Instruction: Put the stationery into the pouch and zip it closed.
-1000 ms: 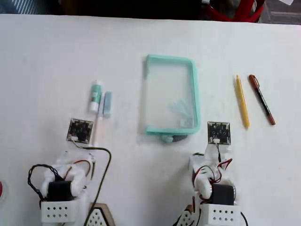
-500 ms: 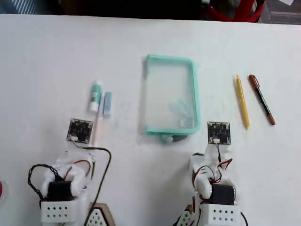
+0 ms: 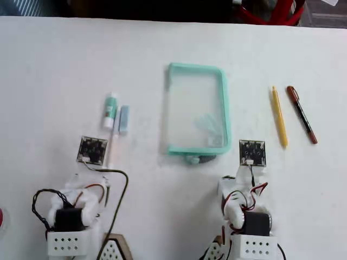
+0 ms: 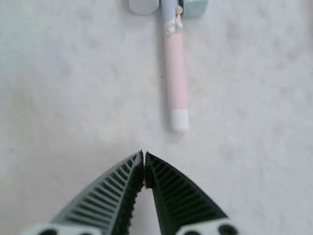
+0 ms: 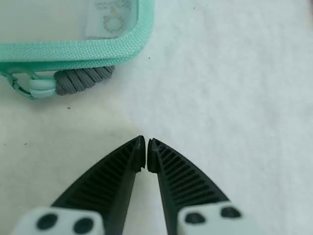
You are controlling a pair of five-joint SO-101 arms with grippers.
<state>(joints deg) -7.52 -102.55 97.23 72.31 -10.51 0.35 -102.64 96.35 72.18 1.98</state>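
Left hand point(image 4: 144, 157) closed, right hand point(image 5: 147, 145) closed beside pouch point(image 5: 73, 51)

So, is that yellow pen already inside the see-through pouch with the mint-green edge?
No, the yellow pen lies on the white table, apart from the mint-edged pouch, beside a dark red marker.

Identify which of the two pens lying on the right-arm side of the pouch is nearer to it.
The yellow pen. It lies between the pouch's mint edge and the dark marker, which has a red cap and sits farther out toward the table edge.
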